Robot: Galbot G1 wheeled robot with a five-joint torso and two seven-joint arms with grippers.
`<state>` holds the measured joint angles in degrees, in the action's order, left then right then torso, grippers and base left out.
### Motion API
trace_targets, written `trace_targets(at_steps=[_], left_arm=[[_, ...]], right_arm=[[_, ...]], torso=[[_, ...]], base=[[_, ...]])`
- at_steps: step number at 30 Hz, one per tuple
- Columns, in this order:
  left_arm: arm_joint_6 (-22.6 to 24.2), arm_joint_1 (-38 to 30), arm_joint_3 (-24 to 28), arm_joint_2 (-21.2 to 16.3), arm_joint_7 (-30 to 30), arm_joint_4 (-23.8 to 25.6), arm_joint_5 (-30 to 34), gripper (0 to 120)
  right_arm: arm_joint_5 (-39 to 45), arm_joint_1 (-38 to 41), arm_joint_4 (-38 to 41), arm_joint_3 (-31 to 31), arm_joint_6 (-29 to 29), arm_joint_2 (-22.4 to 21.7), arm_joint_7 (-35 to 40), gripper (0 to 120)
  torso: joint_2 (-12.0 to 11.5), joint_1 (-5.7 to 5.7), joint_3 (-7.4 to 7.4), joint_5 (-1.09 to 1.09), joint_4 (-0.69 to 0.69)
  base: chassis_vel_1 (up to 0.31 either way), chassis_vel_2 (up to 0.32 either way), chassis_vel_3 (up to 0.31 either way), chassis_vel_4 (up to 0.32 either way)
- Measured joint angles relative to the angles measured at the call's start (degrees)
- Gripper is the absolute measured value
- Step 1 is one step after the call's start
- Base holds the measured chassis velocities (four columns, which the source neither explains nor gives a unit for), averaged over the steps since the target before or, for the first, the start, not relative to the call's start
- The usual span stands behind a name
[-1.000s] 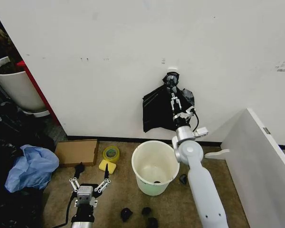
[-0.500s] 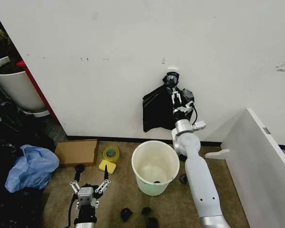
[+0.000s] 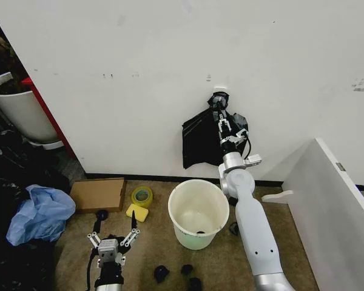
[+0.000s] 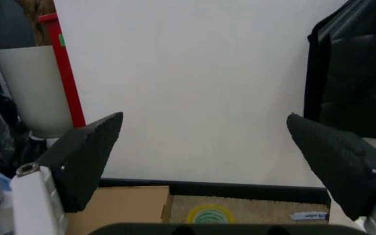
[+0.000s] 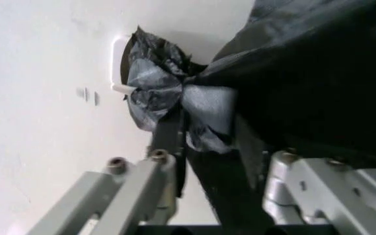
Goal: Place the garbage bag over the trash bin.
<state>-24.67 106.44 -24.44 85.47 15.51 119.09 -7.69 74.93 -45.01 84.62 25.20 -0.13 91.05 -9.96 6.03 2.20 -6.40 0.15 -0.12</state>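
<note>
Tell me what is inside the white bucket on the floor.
The trash bin is nearly empty: its pale inner wall shows, plus one small dark scrap at the bottom. Its near rim hides part of the floor inside. The garbage bag hangs on the wall.

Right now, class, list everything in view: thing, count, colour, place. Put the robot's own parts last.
garbage bag: one, black, hanging on the wall hook
trash bin: one, off-white, on the floor below the bag
cardboard piece: one, brown, by the wall
tape roll: one, yellow, beside the cardboard
plastic bag: one, pale blue, on the floor at far left
large pot: one, white, far left
right gripper: raised at the bag's knotted top
left gripper: open, well above the floor
</note>
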Motion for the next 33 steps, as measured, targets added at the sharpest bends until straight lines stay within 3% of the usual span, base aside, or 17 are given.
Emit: trace_targets(at_steps=[2,7,19,28,33], left_arm=[[0.0,0.0,0.0,0.0,0.0,-0.1,0.0,99],[0.1,-0.3,0.3,0.1,0.0,-0.6,0.0,99],[0.3,-0.9,0.0,-0.8,0.2,-0.4,0.3,99],[0.3,-2.6,0.8,-0.7,0.4,-2.3,0.5,99],[0.3,-3.3,1.3,-0.6,0.4,-3.1,0.6,99]], right_arm=[[-0.1,-0.1,0.0,0.0,0.0,0.0,0.0,21],[-1.0,-0.6,0.4,0.1,0.3,-0.1,0.2,0],[-2.4,-1.6,2.6,-1.1,0.8,-0.1,0.6,0],[-11.1,-15.4,13.9,-7.4,1.4,-4.9,1.0,0],[-14.7,-19.1,17.0,-9.5,2.2,-7.8,1.7,0]], torso=[[0.0,0.0,0.0,0.0,0.0],[0.0,0.0,0.0,0.0,0.0],[0.0,0.0,0.01,-0.01,0.02],[0.0,0.0,0.01,0.0,0.0],[0.0,0.0,0.01,0.0,0.01]], base=[[0.0,0.0,0.0,0.0],[0.0,0.0,0.0,0.0],[0.0,0.0,0.0,0.0],[0.0,0.0,0.0,0.0],[0.0,0.0,0.0,0.0]])
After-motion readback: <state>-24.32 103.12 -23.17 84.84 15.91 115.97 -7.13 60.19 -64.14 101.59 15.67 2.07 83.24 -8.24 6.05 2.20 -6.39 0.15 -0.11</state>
